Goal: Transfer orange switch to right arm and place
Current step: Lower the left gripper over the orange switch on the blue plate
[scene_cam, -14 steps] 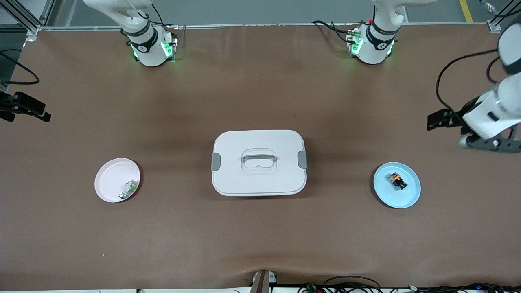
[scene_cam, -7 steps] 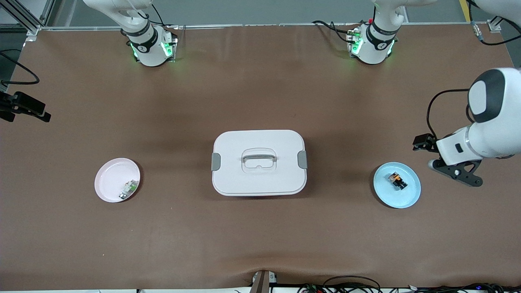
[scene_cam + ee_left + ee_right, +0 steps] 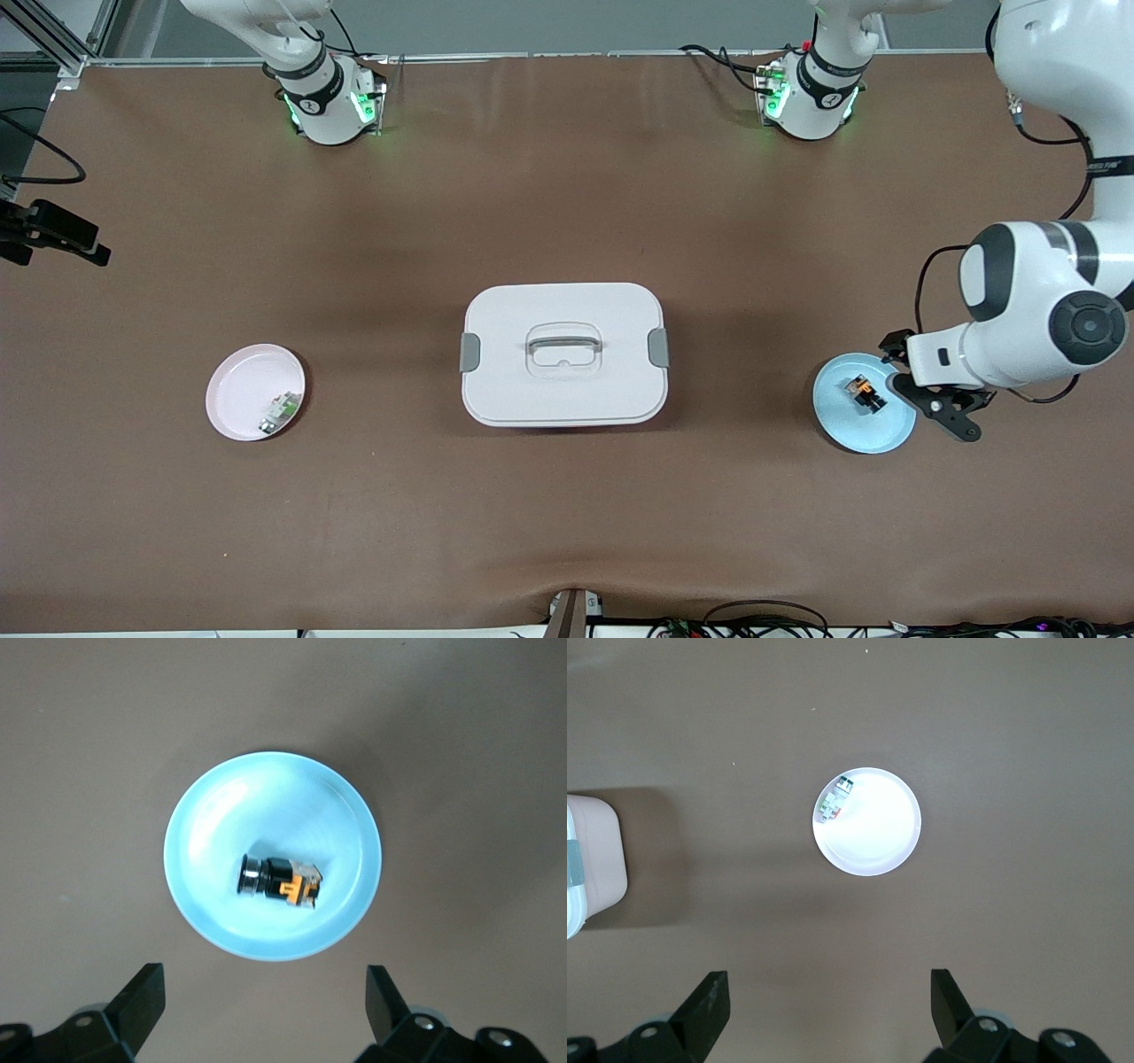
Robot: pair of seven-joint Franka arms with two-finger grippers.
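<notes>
Two plates flank a closed white box (image 3: 563,354) at the table's middle. Toward the right arm's end sits the pink plate (image 3: 237,399), with a small white-and-green part (image 3: 280,413) lying at its rim. The right gripper (image 3: 824,1014) hangs high over that plate with its jaws spread wide and nothing between them; this arm looks to be waiting.

Toward the left arm's end is the blue plate (image 3: 873,430), and the orange switch (image 3: 864,392) lies on its side in it, near the centre, untouched. The left gripper (image 3: 261,1010) is over the plate's edge, jaws wide and empty, and in its wrist view the switch (image 3: 279,881) sits off the line between the fingers (image 3: 142,1001).

The step in hand appears to be the left arm's pick. To do it well, the gripper should first centre over the switch so the body falls midway between the fingers, then come straight down. Closing across the black body's narrower width should hold better than gripping end to end. The fingers should stop just short of the plate's floor, since the shallow dish could slide or tip if pressed. A grip on one end would leave the other free for the right arm to take.
</notes>
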